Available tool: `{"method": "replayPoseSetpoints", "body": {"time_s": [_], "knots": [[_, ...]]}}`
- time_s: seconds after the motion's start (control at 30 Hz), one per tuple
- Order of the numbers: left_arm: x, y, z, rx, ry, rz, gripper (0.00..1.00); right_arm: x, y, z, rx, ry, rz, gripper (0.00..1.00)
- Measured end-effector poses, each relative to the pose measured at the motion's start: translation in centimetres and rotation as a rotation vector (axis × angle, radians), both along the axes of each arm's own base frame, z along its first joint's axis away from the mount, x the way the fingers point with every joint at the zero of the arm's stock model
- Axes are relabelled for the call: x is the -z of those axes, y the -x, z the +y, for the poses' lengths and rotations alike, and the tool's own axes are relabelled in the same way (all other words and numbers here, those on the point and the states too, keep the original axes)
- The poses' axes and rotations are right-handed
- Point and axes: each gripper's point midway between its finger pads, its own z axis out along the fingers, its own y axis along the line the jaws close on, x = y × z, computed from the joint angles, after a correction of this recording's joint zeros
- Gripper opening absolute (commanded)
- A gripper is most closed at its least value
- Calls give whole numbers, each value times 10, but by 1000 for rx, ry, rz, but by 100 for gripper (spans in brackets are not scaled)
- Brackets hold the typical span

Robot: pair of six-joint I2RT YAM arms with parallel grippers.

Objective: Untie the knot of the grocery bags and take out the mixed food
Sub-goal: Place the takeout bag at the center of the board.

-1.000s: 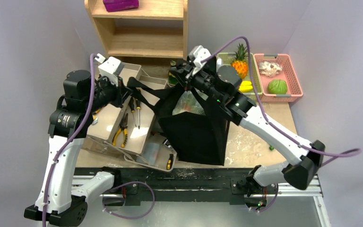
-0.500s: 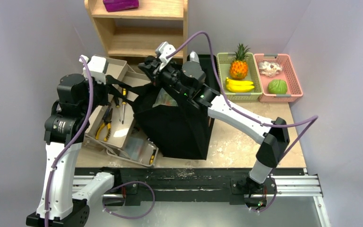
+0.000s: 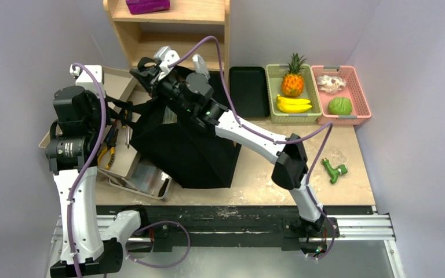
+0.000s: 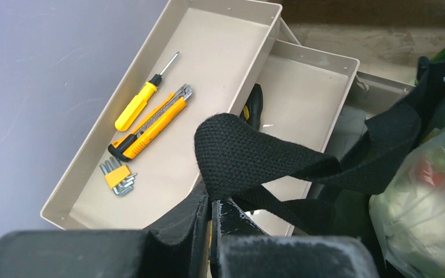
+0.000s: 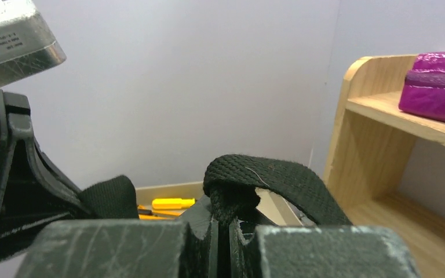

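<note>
So, black bag: slumped centre-left of the overhead frame, against the tool tray.
Right arm: stretched diagonally toward upper left, over the bag.
Left arm: upright, far left.
Right gripper: clamped on a strap.
Left gripper: clamped on the other strap.
Plastic bag: inside the black bag, right edge of the left wrist view.
Writing: small print on a metal plate, unreadable.

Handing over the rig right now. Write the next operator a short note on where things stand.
Left tool shut on one strap handle of the black cloth bag; right tool shut on the other handle.
Bag stands at the table's left, by the tool trays.
See-through plastic bag of food lies inside it; knot not in view.
Done: both handles gripped.
Left: untie, take food out.
</note>
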Motion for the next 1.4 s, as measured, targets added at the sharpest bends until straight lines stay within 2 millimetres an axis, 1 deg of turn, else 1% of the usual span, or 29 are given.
{"method": "replayPoseSetpoints", "body": {"time_s": [0.13,0.3,0.37,0.47,0.53,0.57,0.63,0.7,0.8,0.83,0.9,0.93,0.97,1.0,1.03,1.13,1.2,1.27,1.3,1.33,1.37,1.4], "knots": [[0,0,-1,13,24,5,0,-7,-5,11,15,-39,-17,0],[-2,0,-4,37,37,-5,0,-34,-14,14,47,-120,-71,0],[-8,-2,-11,73,51,-24,0,-38,-15,13,54,-133,-83,0],[-23,-3,-32,182,97,-68,0,-33,-14,7,71,-108,-84,0],[-37,-4,-57,304,165,-113,0,-25,-11,-6,85,-54,-78,0],[-43,-4,-67,351,193,-129,0,-24,-8,-14,90,-35,-75,0],[-54,-5,-90,457,276,-157,0,-25,-2,-38,101,14,-71,0],[-62,-9,-109,540,349,-170,0,-34,0,-75,132,49,-65,0],[-70,-19,-141,682,402,-175,0,-45,-5,-151,223,94,-41,0],[-72,-19,-153,736,410,-177,0,-45,-5,-171,250,108,-30,0],[-75,-16,-174,830,424,-183,0,-37,-2,-216,307,150,6,0],[-76,-12,-182,866,429,-187,0,-32,3,-229,322,169,22,0],[-74,-9,-185,887,433,-185,0,-21,14,-244,323,203,46,0],[-71,-5,-187,898,438,-176,0,-13,25,-252,316,228,64,0],[-63,0,-189,911,445,-155,0,1,39,-260,295,264,88,0],[-32,18,-192,945,440,-87,0,39,82,-282,225,358,133,0],[-12,29,-190,954,411,-54,0,60,104,-299,201,404,147,0],[13,42,-186,964,365,-4,0,93,123,-318,194,470,174,0],[25,48,-183,962,344,28,0,104,128,-322,192,494,188,0],[33,53,-180,960,321,52,4,115,133,-328,190,521,200,0],[40,57,-177,955,298,72,11,121,136,-331,189,540,209,0],[44,59,-175,953,280,85,21,125,137,-332,189,553,217,0]]}}
